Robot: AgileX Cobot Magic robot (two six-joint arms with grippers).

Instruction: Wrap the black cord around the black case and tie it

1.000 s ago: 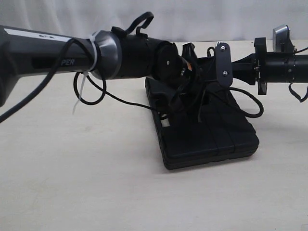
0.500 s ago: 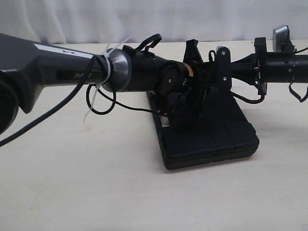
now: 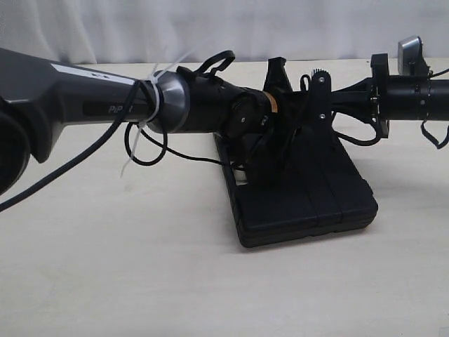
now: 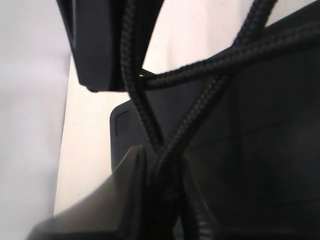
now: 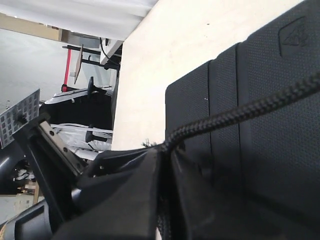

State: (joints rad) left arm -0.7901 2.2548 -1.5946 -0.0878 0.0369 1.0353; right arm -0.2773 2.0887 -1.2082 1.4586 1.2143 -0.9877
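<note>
The black case (image 3: 309,203) lies flat on the table, right of centre. Both grippers meet just above its far half. My left gripper (image 3: 275,133) reaches in from the left and my right gripper (image 3: 312,116) from the right. Strands of the black cord (image 3: 295,144) run down from them to the case. In the left wrist view, the left gripper (image 4: 165,172) is shut on the cord (image 4: 200,105), whose strands cross over the case (image 4: 265,150). In the right wrist view, the right gripper (image 5: 164,167) is shut on the cord (image 5: 240,112), which stretches taut across the grooved case (image 5: 270,160).
Thick robot cables (image 3: 137,144) and a white zip tie (image 3: 130,158) hang under the left arm. Another cable (image 3: 361,140) loops below the right arm. Pale tabletop (image 3: 140,267) spreads in front of and left of the case. A white curtain (image 3: 280,28) closes the back.
The left arm has shifted a little, keeping its gripper close against the right gripper above the case. The right arm has barely moved. The case stays put.
</note>
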